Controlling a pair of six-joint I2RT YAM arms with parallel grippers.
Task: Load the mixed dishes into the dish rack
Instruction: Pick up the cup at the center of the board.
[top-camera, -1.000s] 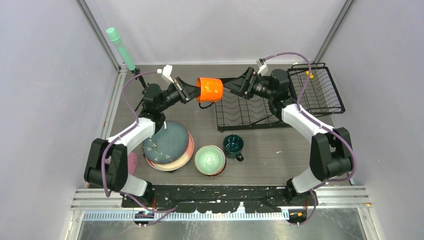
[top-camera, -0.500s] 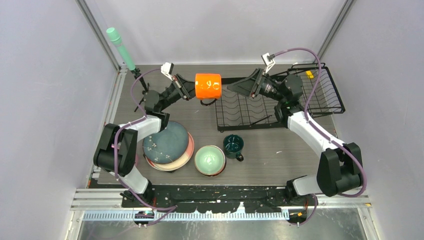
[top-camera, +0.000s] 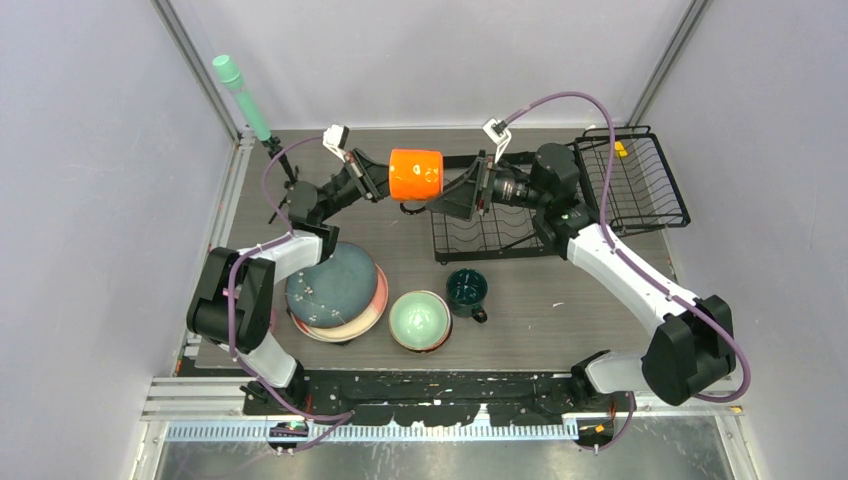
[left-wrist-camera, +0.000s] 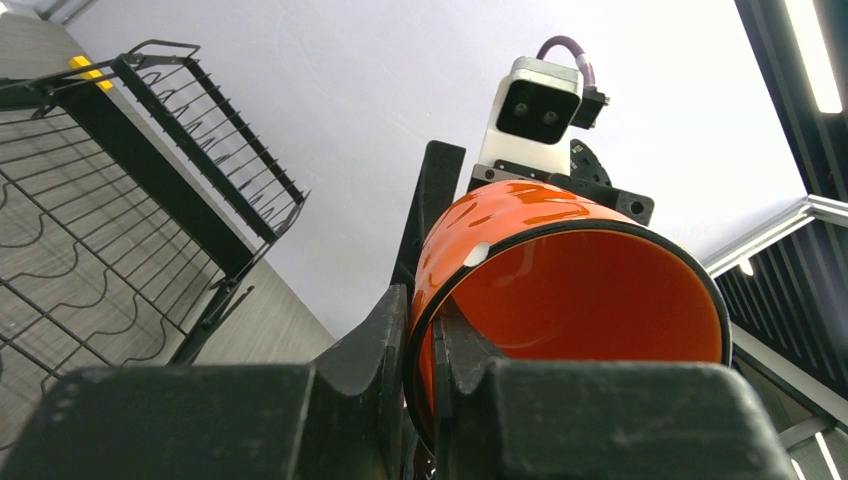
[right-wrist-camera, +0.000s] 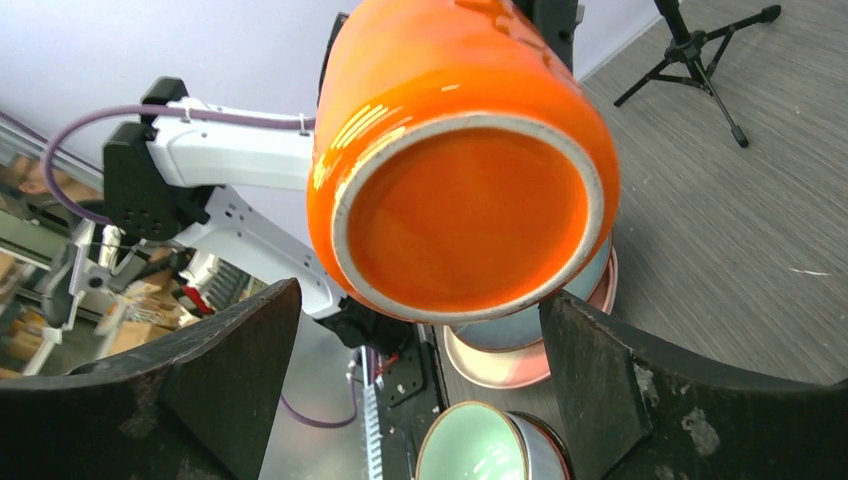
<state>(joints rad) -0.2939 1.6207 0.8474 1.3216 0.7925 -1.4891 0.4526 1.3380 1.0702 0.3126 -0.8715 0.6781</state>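
The orange mug (top-camera: 416, 174) hangs on its side in the air, left of the dish rack (top-camera: 640, 185). My left gripper (top-camera: 376, 184) is shut on the mug's rim (left-wrist-camera: 560, 290), with one finger inside the wall and one outside (left-wrist-camera: 420, 312). My right gripper (top-camera: 452, 190) faces the mug's base (right-wrist-camera: 470, 205) with its jaws wide open. The fingertips (right-wrist-camera: 280, 310) stand on either side of the base's lower edge; no contact shows. The dark teal speckled plate (top-camera: 335, 282) lies domed over the pink plate (top-camera: 372, 312). A mint-green bowl (top-camera: 420, 318) and a dark teal mug (top-camera: 466, 290) stand nearby.
The rack's flat gridded section (top-camera: 490, 228) lies under my right wrist, with the slotted basket (left-wrist-camera: 190, 120) at the far right. A mint-green cylinder on a black tripod (top-camera: 240, 92) stands at the back left. A small pink cup (top-camera: 265, 322) sits behind my left arm.
My right gripper drew back, then moved left up to the mug's base with its jaws open. My left gripper swung the mug level and has since held it still.
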